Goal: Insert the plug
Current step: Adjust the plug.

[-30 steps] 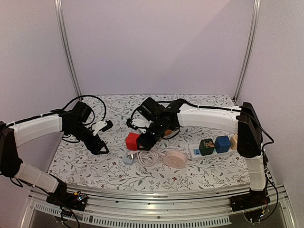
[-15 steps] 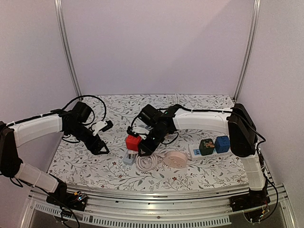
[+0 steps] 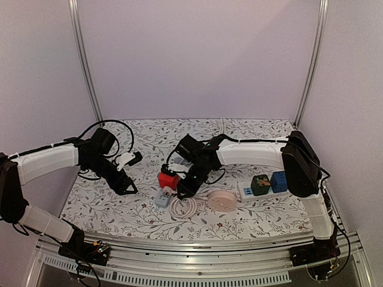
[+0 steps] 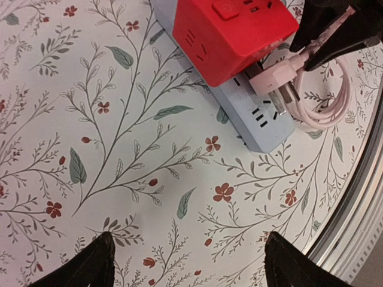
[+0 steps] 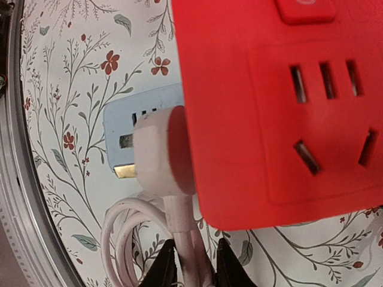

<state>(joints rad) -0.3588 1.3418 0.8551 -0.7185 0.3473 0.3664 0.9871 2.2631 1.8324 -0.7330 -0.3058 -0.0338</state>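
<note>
A pale pink plug [image 5: 157, 155] lies across the end of a blue-grey power strip [image 5: 128, 116], with two metal prongs [image 5: 125, 171] showing, pressed against a red cube socket [image 5: 275, 113]. My right gripper [image 5: 191, 269] is shut on the plug's neck where the cord leaves it. In the top view this gripper [image 3: 182, 190] sits just right of the red cube [image 3: 167, 179] and the strip [image 3: 162, 199]. My left gripper [image 4: 191, 263] is open over the bare tablecloth, to the left of the strip [image 4: 251, 113] and the plug [image 4: 272, 75].
The plug's cord lies coiled [image 3: 184, 206] beside a round pink reel [image 3: 219, 201]. A white power strip at the right carries a green cube [image 3: 260, 184] and a blue cube [image 3: 279, 180]. The table's metal front rail [image 3: 197, 251] runs close by.
My right gripper came down and toward the front beside the red cube, and its jaws narrowed onto the plug's neck. The left arm stayed still.
</note>
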